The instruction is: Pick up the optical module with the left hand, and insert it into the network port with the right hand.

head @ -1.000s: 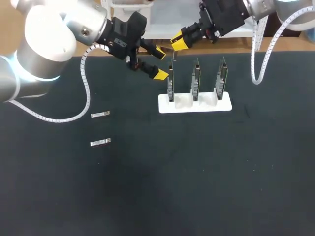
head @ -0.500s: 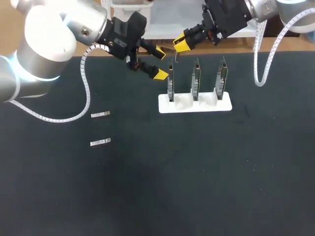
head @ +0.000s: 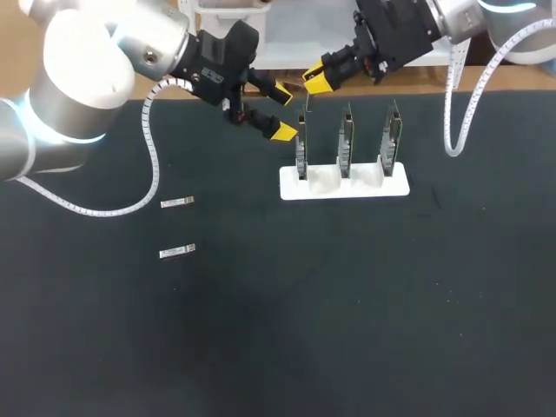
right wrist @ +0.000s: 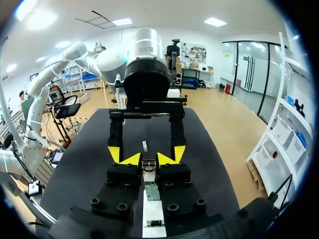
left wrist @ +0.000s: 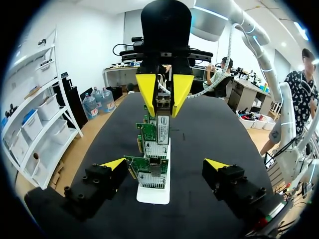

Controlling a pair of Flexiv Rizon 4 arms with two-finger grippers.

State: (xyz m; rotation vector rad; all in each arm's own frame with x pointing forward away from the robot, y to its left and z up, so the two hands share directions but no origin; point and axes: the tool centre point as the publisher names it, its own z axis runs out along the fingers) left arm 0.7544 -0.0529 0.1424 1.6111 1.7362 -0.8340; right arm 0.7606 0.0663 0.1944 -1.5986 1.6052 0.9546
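Black table (head: 347,304): three racked cards (head: 347,139), two loose modules (head: 177,202) (head: 177,252), third module (right wrist: 148,168) pinched in right gripper (head: 314,81); left gripper (head: 282,111) agape, empty.

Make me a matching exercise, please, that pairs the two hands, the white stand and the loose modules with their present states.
Things:
1. left hand
2. right hand
3. white stand
4. loose modules

States:
a. holds three upright cards
b. shut on the optical module
c. lying flat on the table
d. open, holding nothing

Pairs: 1-d, 2-b, 3-a, 4-c.
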